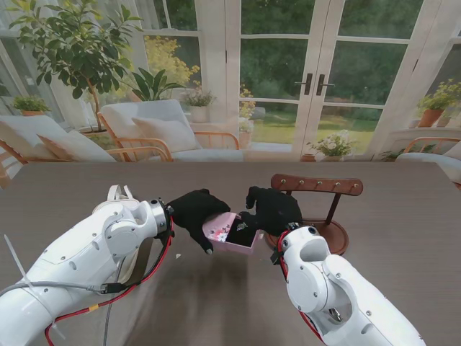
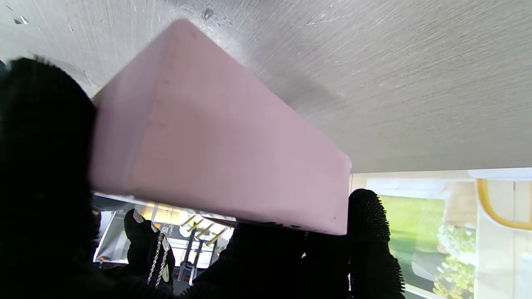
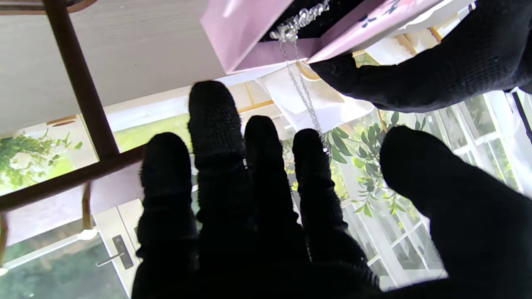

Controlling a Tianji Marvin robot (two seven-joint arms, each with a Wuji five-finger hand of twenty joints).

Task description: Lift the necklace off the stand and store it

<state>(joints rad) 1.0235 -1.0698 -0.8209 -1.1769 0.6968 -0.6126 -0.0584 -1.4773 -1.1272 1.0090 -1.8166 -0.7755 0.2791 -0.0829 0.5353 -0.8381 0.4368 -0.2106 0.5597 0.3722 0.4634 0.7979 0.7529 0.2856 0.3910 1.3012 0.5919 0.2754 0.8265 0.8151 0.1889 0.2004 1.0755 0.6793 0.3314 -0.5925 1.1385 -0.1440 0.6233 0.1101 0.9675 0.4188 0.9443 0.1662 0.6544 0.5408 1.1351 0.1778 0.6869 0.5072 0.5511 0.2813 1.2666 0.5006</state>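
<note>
Left hand: black-gloved left hand (image 1: 193,211), left of centre in the stand's view, raised off the grey wood-grain tabletop (image 1: 403,288); fingers (image 2: 368,232) closed around the small pink rectangular box, thumb on one end and fingers under its far wall.
Box: small pink rectangular box (image 1: 229,232) with a dark lining, held tilted between the two hands, clear of the tabletop; open mouth turned toward the right hand; long axis running roughly left to right in the stand's view, right end lower.
Box markings: a pink-and-white printed pattern on the open flap (image 3: 374,18); no writing can be read.
Necklace: thin silver chain necklace (image 3: 297,62), one end bunched inside the box's dark interior, the rest strung out straight from the mouth to the right hand; long axis running from box to fingertips.
Right hand: black-gloved right hand (image 1: 272,209), just right of the box; fingers (image 3: 311,166) nearly straight and slightly spread, thumb apart; the chain meets the index fingertip and passes behind it; whether it is pinched there I cannot tell.
Stand: dark brown wooden necklace stand (image 1: 317,185) with a pegged crossbar, slanted post and round base, just right of the right hand, its pegs bare.
</note>
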